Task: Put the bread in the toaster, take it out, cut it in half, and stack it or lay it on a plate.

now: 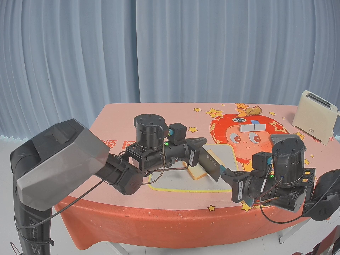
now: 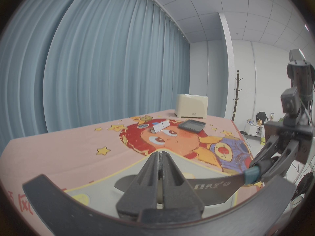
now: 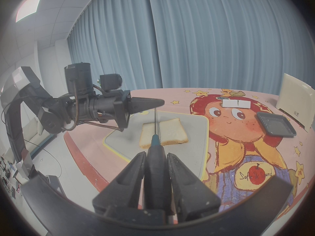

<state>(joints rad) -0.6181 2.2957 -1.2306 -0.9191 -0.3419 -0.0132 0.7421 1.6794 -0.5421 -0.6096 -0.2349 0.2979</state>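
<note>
A slice of toasted bread (image 1: 197, 174) (image 3: 170, 132) lies on the pale cutting board (image 1: 173, 184) (image 3: 194, 128). My right gripper (image 1: 226, 173) (image 3: 157, 158) is shut on the black handle of a dark knife (image 1: 209, 164) (image 2: 210, 188). The blade stands edge-down across the middle of the slice (image 3: 155, 122). My left gripper (image 1: 202, 142) (image 2: 160, 163) (image 3: 158, 103) is shut, its tips just above the blade's back over the bread. The cream toaster (image 1: 315, 117) (image 3: 297, 100) stands at the table's far right. The dark plate (image 3: 276, 124) (image 2: 192, 126) lies in front of it.
A small white card (image 1: 252, 127) lies on the cartoon face of the pink tablecloth (image 1: 117, 124). The cloth's front edge runs just below both arms. Open cloth lies at the far left and behind the board.
</note>
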